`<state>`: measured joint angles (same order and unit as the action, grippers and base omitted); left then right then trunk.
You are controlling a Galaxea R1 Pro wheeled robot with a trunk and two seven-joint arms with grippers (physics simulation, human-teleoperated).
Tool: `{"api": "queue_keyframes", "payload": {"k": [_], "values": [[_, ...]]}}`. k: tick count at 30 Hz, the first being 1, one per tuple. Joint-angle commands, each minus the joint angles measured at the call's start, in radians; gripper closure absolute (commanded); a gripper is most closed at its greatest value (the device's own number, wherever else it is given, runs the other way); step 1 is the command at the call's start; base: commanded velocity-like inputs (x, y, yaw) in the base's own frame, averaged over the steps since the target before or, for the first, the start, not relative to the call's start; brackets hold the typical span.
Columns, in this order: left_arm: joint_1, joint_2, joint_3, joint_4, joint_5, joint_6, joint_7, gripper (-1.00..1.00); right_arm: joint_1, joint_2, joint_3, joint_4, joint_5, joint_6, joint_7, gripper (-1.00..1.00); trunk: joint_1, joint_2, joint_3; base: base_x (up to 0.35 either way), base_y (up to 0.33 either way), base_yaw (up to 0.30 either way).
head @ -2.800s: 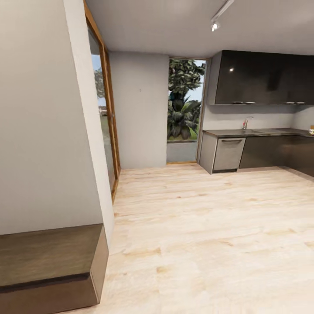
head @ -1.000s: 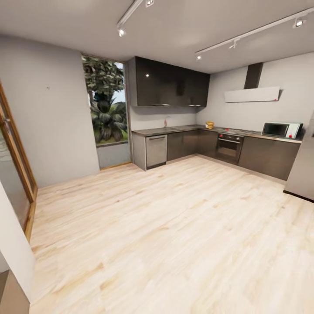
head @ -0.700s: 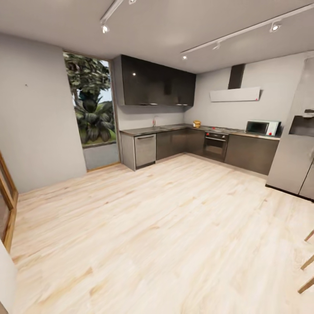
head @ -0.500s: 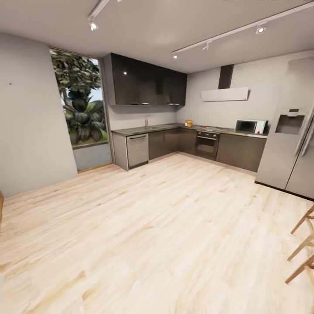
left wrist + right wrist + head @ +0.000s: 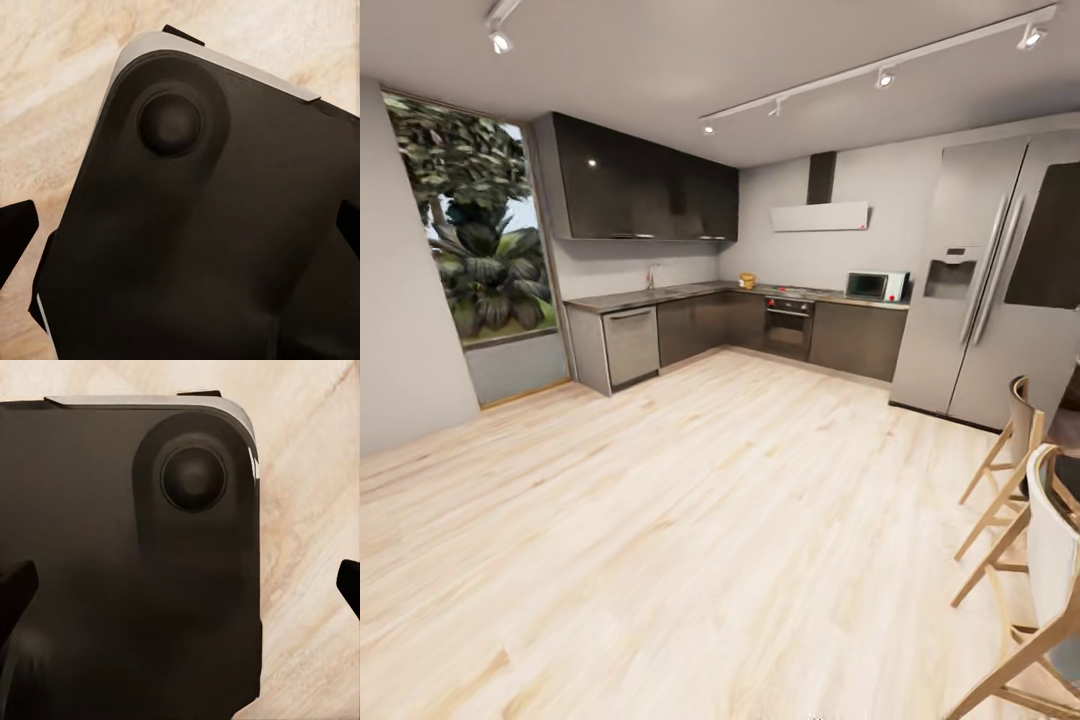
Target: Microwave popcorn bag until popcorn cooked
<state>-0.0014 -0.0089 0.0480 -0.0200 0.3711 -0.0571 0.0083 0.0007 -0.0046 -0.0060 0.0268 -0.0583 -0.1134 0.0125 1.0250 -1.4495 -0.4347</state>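
Across the wooden floor (image 5: 690,520), the popcorn bag (image 5: 747,281) stands on the far surface (image 5: 660,293) near the microwave (image 5: 875,286), while both tools hang open and empty above the robot base (image 5: 210,225), ready for travel.

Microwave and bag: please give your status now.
Both grippers open, empty. Microwave on far countertop, bag tiny beside hob. Stools at right; wood floor between.
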Motion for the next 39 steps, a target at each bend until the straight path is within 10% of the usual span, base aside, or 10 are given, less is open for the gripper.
{"api": "queue_keyframes", "payload": {"k": [1, 39], "values": [[0.000, 0.000, 0.004, 0.000, 0.001, -0.003, 0.001, -1.00, -0.001, 0.000, 0.000, 0.002, -0.006, -0.006, 0.001, -1.00, 0.000, 0.000, -0.001, 0.000, 0.000, -0.295], [0.000, -0.002, 0.000, 0.000, -0.007, 0.011, -0.008, -1.00, -0.001, 0.000, 0.009, 0.002, 0.003, -0.003, -0.009, -1.00, 0.000, 0.000, -0.001, 0.077, 0.000, -0.202]]}}
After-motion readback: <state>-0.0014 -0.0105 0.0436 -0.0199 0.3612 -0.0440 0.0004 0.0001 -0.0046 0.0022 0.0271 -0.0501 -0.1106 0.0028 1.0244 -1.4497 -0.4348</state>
